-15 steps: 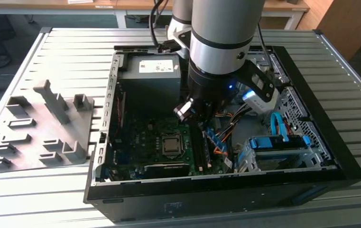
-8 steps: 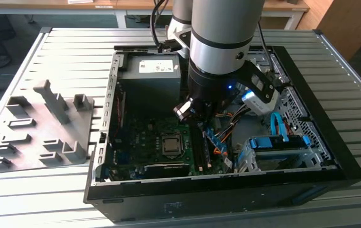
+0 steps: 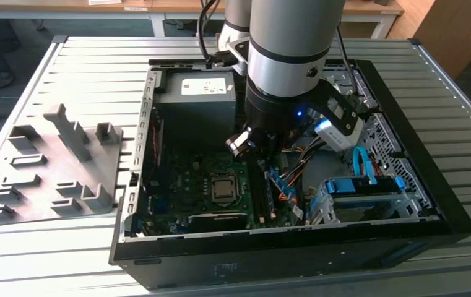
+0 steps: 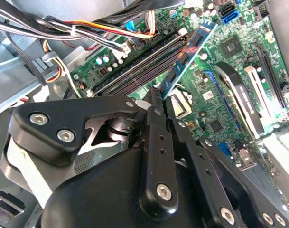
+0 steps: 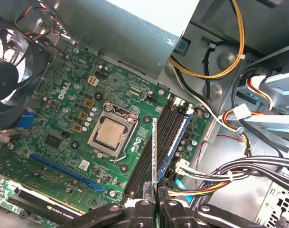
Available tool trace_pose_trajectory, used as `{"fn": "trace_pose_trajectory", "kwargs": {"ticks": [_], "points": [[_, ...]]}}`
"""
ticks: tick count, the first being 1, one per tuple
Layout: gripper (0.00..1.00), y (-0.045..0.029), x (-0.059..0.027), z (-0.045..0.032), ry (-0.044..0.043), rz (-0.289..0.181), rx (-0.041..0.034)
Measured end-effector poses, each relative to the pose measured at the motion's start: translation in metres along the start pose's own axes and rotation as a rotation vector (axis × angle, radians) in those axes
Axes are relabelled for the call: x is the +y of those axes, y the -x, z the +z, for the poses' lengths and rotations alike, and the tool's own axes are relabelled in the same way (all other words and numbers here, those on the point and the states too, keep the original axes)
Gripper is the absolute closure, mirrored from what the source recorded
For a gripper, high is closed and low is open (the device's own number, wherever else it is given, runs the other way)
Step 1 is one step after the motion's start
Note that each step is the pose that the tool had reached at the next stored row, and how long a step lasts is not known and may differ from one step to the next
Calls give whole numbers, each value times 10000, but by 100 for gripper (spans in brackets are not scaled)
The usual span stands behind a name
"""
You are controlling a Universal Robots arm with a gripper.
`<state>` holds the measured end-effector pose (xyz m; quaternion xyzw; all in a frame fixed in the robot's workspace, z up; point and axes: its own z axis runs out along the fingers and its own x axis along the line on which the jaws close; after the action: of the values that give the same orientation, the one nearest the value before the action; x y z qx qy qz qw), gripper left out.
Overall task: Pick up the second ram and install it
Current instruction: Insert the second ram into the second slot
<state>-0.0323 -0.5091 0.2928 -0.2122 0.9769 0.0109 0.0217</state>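
Note:
My gripper (image 5: 155,198) is shut on the second ram (image 5: 154,152), which appears in the first wrist view edge-on as a thin strip. The strip hangs above the long black motherboard slots (image 5: 145,156), between the CPU socket (image 5: 111,133) and another blue strip seated in an outer slot (image 5: 181,137). In the second wrist view the second ram (image 4: 189,52) is a blue-green board running out from the black fingers (image 4: 156,102). In the exterior view the gripper (image 3: 245,145) reaches down inside the open computer case (image 3: 140,185).
Bundles of coloured cables (image 5: 229,118) hang close beside the slots. A black fan (image 5: 11,80) and the power supply (image 3: 195,102) border the motherboard. Blue drive brackets (image 3: 363,189) sit at the exterior view's right. A grey holder fixture (image 3: 54,167) lies on the table outside the case.

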Motion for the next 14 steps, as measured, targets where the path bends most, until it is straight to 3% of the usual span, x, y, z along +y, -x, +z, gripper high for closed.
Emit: {"fn": "trace_pose_trajectory", "kwargs": {"ticks": [14], "points": [[86, 0, 0, 0, -30, 282, 4]]}}
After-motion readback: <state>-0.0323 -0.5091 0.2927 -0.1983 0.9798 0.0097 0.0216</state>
